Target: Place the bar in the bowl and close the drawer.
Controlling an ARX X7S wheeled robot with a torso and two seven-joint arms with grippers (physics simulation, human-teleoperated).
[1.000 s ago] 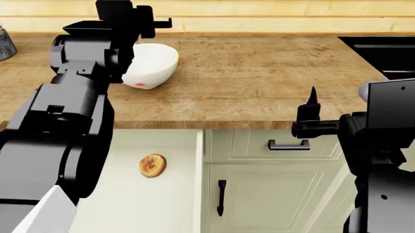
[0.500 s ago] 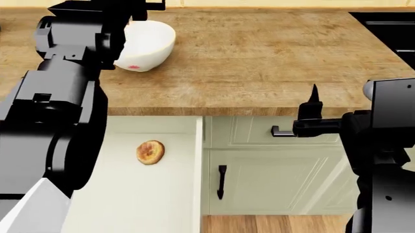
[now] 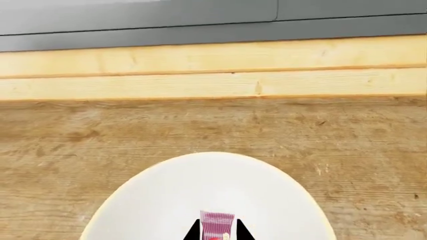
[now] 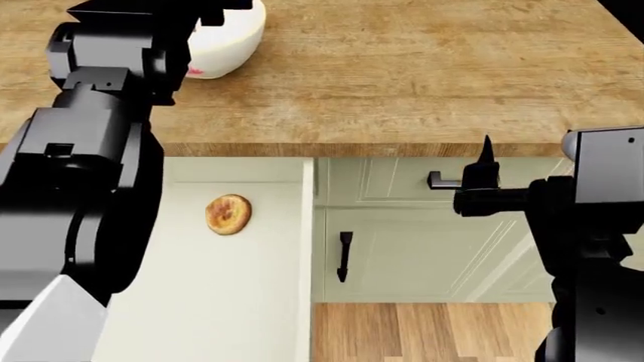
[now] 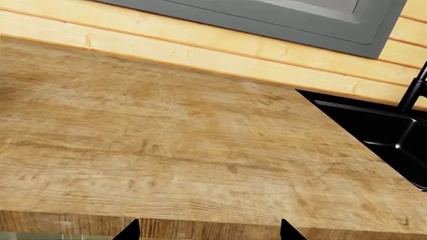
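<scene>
In the left wrist view my left gripper [image 3: 217,231] is shut on the bar [image 3: 217,221], a small pink-striped wrapped piece. It is held close against the white bowl [image 3: 200,190]. In the head view the bowl [image 4: 240,32] stands on the counter at the far left, half hidden by my left arm [image 4: 101,113], which also hides that gripper. The pale cream-green drawer [image 4: 308,249] stands pulled out below the counter edge. My right gripper [image 4: 485,175] hangs open in front of the cabinets at the counter's front edge [image 5: 209,231], with nothing between its fingers.
A round golden-brown baked piece [image 4: 228,214] lies on the drawer's floor. To the right are a narrower drawer front with a black handle [image 4: 439,181] and a cabinet door with a handle [image 4: 345,256]. A black sink [image 5: 387,135] sits at the counter's right end. Wooden floor [image 4: 433,332] lies below.
The head view has shifted: the counter and bowl have slid up the picture, and more of the drawer and the floor shows. Both arms keep about the same pose.
</scene>
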